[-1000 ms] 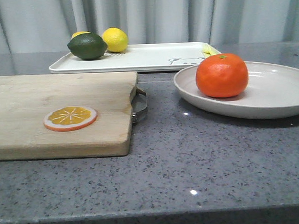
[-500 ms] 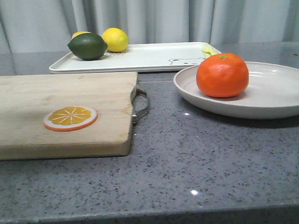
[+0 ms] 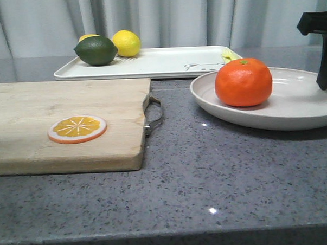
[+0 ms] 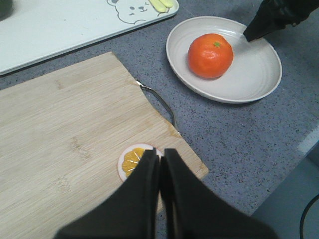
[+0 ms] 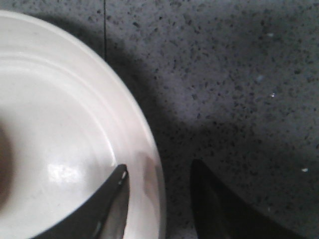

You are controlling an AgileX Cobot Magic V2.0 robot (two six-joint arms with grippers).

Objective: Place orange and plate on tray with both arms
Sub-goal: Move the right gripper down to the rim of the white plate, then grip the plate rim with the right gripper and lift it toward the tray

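Observation:
The orange sits on the off-white plate at the right of the table; both also show in the left wrist view, the orange on the plate. The white tray with a bear drawing lies at the back. My right gripper is open, one finger over the plate's inside and one outside its rim; it shows at the right edge of the front view. My left gripper is shut and empty, high above the cutting board.
A wooden cutting board with a metal handle lies at the left, an orange slice on it. A green lime and a yellow lemon sit on the tray's far left end. Grey curtains hang behind.
My right gripper has come into the front view at the right edge, over the plate's far right side. No object has moved.

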